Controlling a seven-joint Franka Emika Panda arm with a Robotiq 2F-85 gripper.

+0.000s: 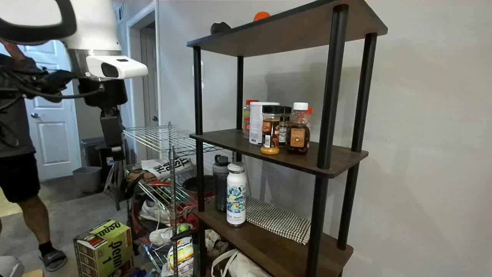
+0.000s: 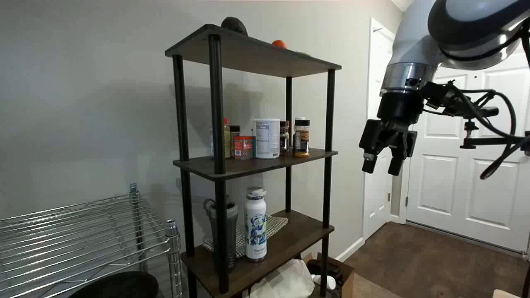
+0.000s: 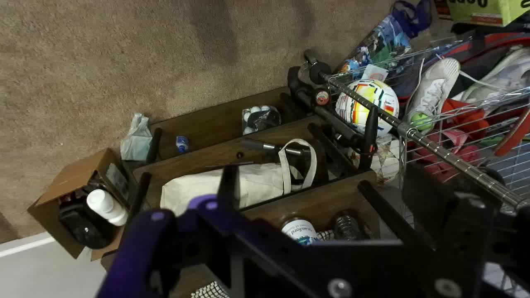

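My gripper (image 2: 381, 166) hangs pointing down in front of the dark shelf unit (image 2: 256, 167), its fingers apart with nothing between them. Seen edge-on in an exterior view, the gripper (image 1: 118, 154) touches nothing. On the middle shelf stand a white canister (image 2: 267, 138), a black-capped spice jar (image 1: 270, 132), a honey bottle (image 1: 298, 136) and a red-lidded container (image 2: 243, 148). Lower down are a white patterned bottle (image 1: 236, 196), a dark bottle (image 1: 221, 184) and a checkered cloth (image 1: 276, 221). In the wrist view, the blurred fingers (image 3: 230, 186) partly hide the lower shelf.
A wire rack (image 2: 83, 231) adjoins the shelf unit, with shoes and a ball (image 3: 368, 105) on it. Black posts (image 1: 331, 88) bound the shelves. An orange object (image 2: 279, 44) lies on top. A person (image 1: 19, 154) stands behind the arm. A cardboard box (image 3: 74, 194) sits on the floor.
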